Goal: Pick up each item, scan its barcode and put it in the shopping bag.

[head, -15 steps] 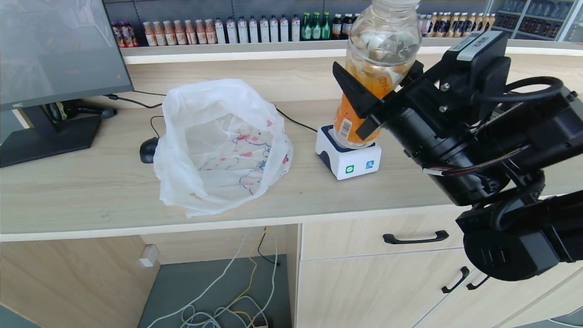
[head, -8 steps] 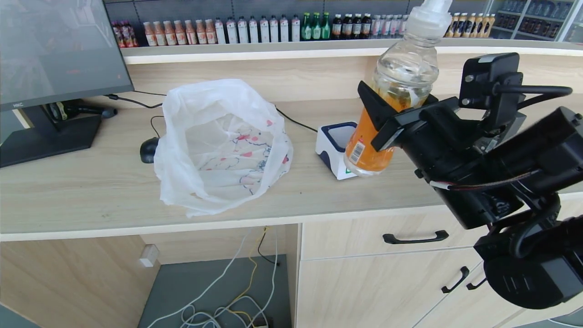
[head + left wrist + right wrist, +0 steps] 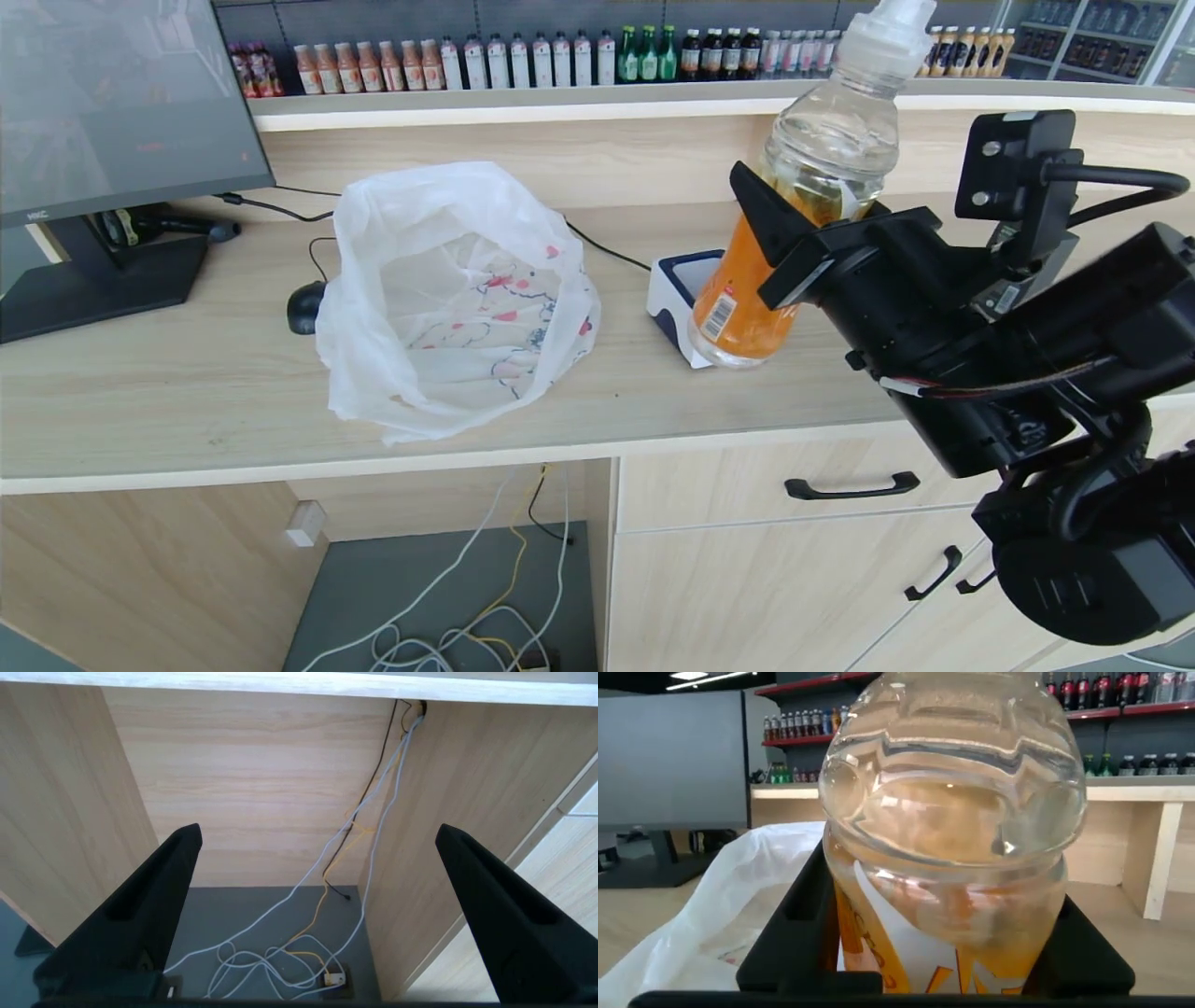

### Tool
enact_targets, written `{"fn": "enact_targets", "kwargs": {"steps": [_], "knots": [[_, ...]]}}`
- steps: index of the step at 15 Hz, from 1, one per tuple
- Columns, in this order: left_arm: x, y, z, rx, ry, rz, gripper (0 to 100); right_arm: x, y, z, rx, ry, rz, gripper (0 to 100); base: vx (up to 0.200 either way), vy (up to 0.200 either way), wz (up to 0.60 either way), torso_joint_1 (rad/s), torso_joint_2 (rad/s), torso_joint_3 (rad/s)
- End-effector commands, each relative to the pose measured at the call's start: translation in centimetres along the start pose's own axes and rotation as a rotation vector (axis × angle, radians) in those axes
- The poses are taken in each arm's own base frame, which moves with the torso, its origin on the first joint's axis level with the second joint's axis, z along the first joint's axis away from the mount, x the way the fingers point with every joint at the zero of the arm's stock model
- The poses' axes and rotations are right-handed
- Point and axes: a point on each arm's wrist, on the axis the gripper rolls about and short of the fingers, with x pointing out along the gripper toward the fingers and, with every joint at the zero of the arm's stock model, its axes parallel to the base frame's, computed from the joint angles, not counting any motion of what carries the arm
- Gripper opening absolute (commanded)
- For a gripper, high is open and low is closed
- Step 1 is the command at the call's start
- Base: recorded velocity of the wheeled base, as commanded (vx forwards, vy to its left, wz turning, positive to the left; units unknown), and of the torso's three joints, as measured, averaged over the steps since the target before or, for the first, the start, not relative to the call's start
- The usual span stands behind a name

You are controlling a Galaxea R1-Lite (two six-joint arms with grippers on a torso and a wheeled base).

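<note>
- The bottle [image 3: 747,299] hangs tilted, its base just in front of the scanner [image 3: 674,285]. Whether the barcode has registered I cannot tell.
- The right gripper [image 3: 803,219] is clamped round its middle, cap above the jaws.
- The shopping bag [image 3: 457,280] stands well apart on the counter [image 3: 187,392], seemingly empty, so bagging is not yet done.
- The left gripper [image 3: 318,905] hangs spread wide below the counter.

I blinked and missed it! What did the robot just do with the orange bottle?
The right gripper carried the clear plastic bottle with the orange label from over the white scanner box down and to the robot's right, keeping hold. The white plastic bag and scanner stayed put.
</note>
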Motion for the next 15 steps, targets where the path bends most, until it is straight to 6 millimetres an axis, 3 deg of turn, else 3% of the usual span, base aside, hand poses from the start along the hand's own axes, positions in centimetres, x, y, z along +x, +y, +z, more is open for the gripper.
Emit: {"fn": "enact_targets", "kwargs": {"steps": [1,3,15], "knots": [[0.0,0.0,0.0,-0.001,0.0,0.0,100,0.1,0.0,0.1,0.001,-0.004,-0.002,0,0.0,0.0,0.0,0.0,0.0,0.0],[0.0,0.0,0.0,-0.005,-0.002,0.0,100,0.2,-0.2,0.1,0.001,-0.01,-0.007,0,0.0,0.0,0.0,0.0,0.0,0.0],[0.0,0.0,0.0,-0.011,0.0,0.0,100,0.7,-0.3,1.1,0.021,-0.05,-0.012,0,0.0,0.2,0.0,0.001,0.0,0.002]]}}
